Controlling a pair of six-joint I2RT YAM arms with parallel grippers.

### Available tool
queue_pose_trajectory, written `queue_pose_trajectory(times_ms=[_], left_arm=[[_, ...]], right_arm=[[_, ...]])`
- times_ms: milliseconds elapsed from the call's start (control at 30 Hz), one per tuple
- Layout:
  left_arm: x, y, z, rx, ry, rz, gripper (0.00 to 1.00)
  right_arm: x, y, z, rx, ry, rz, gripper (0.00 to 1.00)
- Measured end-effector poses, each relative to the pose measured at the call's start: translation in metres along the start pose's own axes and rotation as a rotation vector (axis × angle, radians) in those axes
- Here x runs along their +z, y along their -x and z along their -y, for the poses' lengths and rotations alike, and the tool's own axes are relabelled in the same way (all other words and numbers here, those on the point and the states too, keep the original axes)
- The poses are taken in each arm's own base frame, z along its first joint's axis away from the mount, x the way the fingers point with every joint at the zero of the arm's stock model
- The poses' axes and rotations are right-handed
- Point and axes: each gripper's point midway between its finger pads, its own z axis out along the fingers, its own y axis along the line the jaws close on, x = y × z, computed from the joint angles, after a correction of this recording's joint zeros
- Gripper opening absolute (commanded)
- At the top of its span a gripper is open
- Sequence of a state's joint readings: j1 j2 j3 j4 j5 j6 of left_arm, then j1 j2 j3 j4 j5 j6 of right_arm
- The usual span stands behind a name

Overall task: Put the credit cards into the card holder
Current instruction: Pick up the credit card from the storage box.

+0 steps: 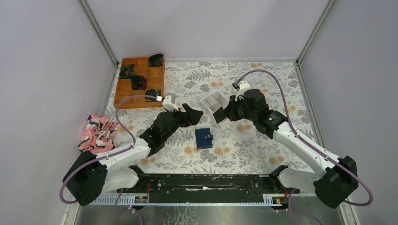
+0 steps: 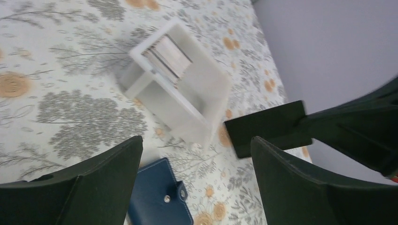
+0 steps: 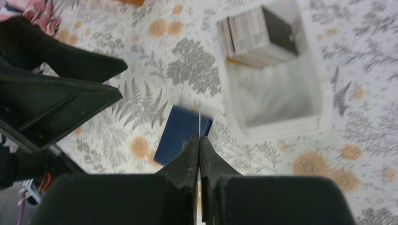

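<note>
The card holder point(image 1: 203, 138) lies shut on the flowered table, dark navy with a snap strap; it also shows in the left wrist view point(image 2: 157, 197) and the right wrist view point(image 3: 180, 136). The credit cards point(image 3: 256, 35) stand stacked in a white open box point(image 1: 213, 104), also in the left wrist view point(image 2: 166, 58). My right gripper point(image 3: 200, 138) is shut on one thin card point(image 3: 200, 123), seen edge-on; it looks dark in the left wrist view point(image 2: 267, 129). It hangs above the table between box and holder. My left gripper point(image 2: 197, 140) is open and empty, just left of the holder.
An orange wooden compartment tray point(image 1: 141, 101) with dark items stands at the back left. A pink patterned cloth point(image 1: 97, 132) lies at the left edge. Grey walls close in the table on three sides. The two grippers point(image 1: 206, 115) are close together.
</note>
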State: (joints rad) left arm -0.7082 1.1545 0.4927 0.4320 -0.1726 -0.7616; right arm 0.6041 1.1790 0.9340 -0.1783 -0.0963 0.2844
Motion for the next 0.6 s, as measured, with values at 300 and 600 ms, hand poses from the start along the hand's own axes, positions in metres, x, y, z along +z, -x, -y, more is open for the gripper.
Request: queue_pose_trajectory(times_ms=[300, 600], left_arm=[[-0.009, -0.025, 0.048, 0.041, -0.316, -0.107, 0.9], [-0.023, -0.043, 0.07, 0.108, -0.492, -0.202, 0.87]], right_arm=[[-0.019, -0.044, -0.022, 0.076, 0.158, -0.08, 0.0], [-0.02, -0.066, -0.038, 0.14, 0.27, -0.142, 0.0]])
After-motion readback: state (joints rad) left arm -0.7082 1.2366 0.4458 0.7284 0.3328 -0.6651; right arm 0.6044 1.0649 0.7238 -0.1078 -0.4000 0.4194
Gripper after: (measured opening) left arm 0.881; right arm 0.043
